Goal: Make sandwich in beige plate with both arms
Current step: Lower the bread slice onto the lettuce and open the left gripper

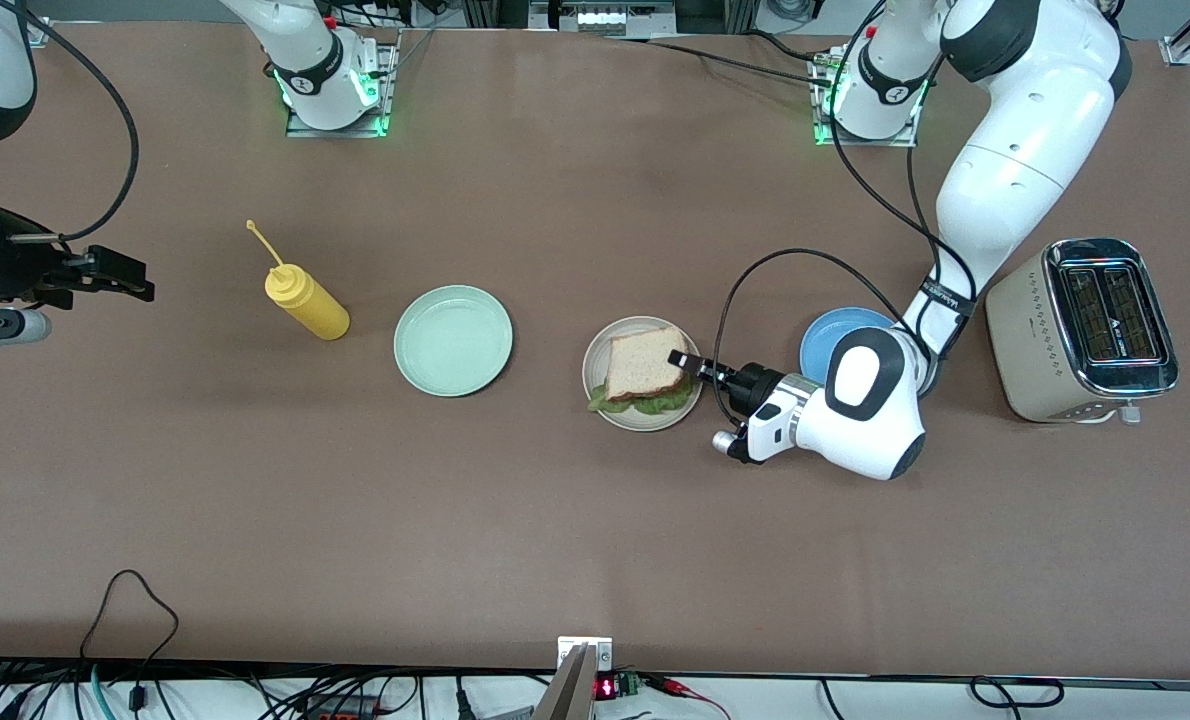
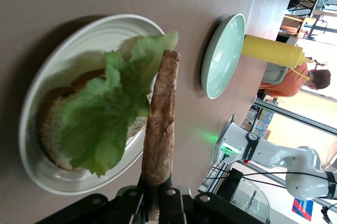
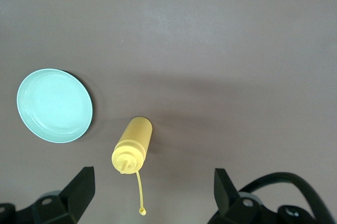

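Observation:
The beige plate (image 1: 595,362) sits mid-table and holds a bottom bread slice (image 2: 50,129) with a ruffled green lettuce leaf (image 1: 655,403) on it. My left gripper (image 1: 683,360) is shut on the edge of the top bread slice (image 1: 645,362) and holds it over the lettuce. In the left wrist view the held slice (image 2: 162,113) shows edge-on between the fingers of the left gripper (image 2: 156,182), above the lettuce (image 2: 100,119) and the plate (image 2: 79,40). My right gripper (image 1: 120,275) waits open and empty at the right arm's end of the table; in the right wrist view it (image 3: 152,187) is over bare table.
A mint-green plate (image 1: 453,340) and a yellow squeeze bottle (image 1: 307,302) lie toward the right arm's end; both show in the right wrist view (image 3: 54,105) (image 3: 132,145). A blue plate (image 1: 835,340) lies partly under the left arm. A toaster (image 1: 1080,330) stands at the left arm's end.

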Robot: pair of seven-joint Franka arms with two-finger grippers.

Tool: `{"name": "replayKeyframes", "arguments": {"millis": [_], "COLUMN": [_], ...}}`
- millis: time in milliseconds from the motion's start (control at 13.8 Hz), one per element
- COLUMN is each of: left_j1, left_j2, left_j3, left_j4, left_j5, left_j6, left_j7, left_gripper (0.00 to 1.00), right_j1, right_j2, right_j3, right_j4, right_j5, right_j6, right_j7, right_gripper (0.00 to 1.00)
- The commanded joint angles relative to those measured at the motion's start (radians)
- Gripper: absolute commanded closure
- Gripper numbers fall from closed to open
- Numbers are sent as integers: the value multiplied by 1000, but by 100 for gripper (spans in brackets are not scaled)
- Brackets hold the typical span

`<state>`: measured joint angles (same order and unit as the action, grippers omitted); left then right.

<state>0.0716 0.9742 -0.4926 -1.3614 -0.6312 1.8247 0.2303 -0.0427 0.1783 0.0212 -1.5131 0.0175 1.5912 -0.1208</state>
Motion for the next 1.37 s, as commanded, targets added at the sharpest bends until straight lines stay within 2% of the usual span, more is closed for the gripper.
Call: {"name": "replayKeyframes", "arguments": {"millis": [0, 145, 289, 361, 506, 650, 795, 1012, 1156, 1301], "left_j1": [0, -1, -3, -6, -4, -3, -3, 11, 14, 16], "left_j2": [20, 37, 47, 49, 49, 43, 29, -12, -70, -132], "left_j3": [25, 46, 51, 57, 63, 65, 106, 115, 121, 164], "left_j4": [2, 5, 10, 11, 11, 13, 19, 24, 16, 11], "left_j5": [-10, -10, -12, -13, -7, -7, -2, 120, 125, 155], "left_j6": [7, 7, 8, 24, 63, 71, 73, 73, 64, 29], "left_j7": [75, 112, 110, 98, 115, 115, 115, 104, 96, 96], "left_gripper": [99, 94, 81, 69, 0, 0, 0, 0, 0, 0], "right_j1": [-6, -8, -8, -8, -8, -9, -8, -8, -8, -8], "right_j2": [-2, -3, -3, -5, -5, -3, -3, -3, -2, 4], "right_j3": [9, 10, 8, 8, 8, 8, 8, 8, 8, 8], "right_j4": [22, 22, 22, 22, 22, 22, 22, 22, 22, 22], "right_j5": [16, 16, 16, 16, 18, 18, 18, 18, 21, 22], "right_j6": [-11, -20, -20, -20, -20, -22, -22, -20, -17, -13], "right_j7": [76, 99, 98, 99, 99, 99, 99, 99, 99, 99], "right_gripper": [0, 0, 0, 0, 0, 0, 0, 0, 0, 0]}}
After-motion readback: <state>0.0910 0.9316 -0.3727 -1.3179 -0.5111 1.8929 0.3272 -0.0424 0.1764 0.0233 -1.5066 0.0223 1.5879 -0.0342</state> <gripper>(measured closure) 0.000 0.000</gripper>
